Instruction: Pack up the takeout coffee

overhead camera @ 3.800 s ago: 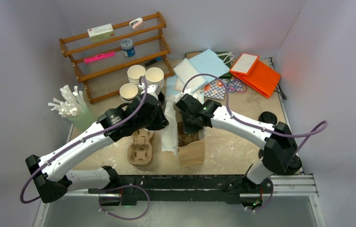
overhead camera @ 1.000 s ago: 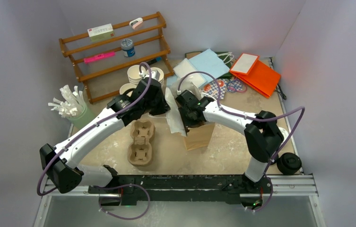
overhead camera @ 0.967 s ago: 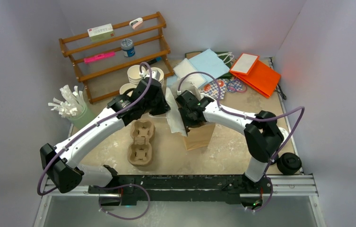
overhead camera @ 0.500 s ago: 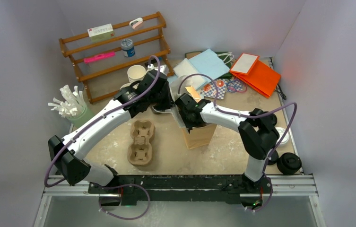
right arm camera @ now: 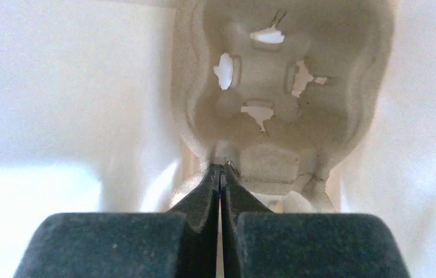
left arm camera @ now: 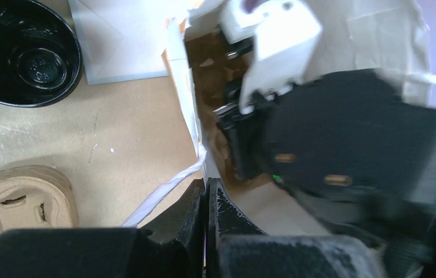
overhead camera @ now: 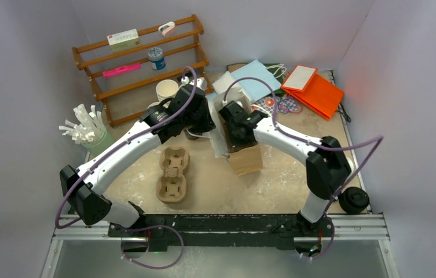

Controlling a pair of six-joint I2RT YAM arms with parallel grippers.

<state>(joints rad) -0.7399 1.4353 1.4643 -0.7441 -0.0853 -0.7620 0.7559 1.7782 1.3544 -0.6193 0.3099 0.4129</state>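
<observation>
Trays number two. One pulp cup tray (right arm camera: 279,87) sits inside the paper bag (overhead camera: 245,159), and a second pulp cup tray (overhead camera: 172,174) lies on the tabletop (overhead camera: 285,185) left of the bag, apart from it. There is one bag at the centre, brown outside and white within.

The right fingers (right arm camera: 206,197) are pinched tight on the rim of the tray inside the bag, with the white lining on both sides. The left fingers (left arm camera: 189,214) are clenched on the edge of the bag's mouth.

One kraft paper cup (overhead camera: 167,90) shows clearly, open-topped and white inside. It stands at the rear left in front of the wooden rack (overhead camera: 140,58), outside the bag. The left arm covers the spot beside it, so I cannot count any more.

One black cup (left arm camera: 24,52) stands on the tabletop just left of the bag. One green holder of white sticks (overhead camera: 88,130) is at the far left, one orange bag (overhead camera: 314,92) at the rear right, and one black lid (overhead camera: 354,200) near the right arm's base.

Nearly four seconds earlier the bag lay closer to the front edge, and three cup stacks were in view. The bag now sits farther back, and the left arm reaches deeper and hides two of them. Since half a second ago the bag has shifted slightly right, and the right arm's elbow has swung outward.
</observation>
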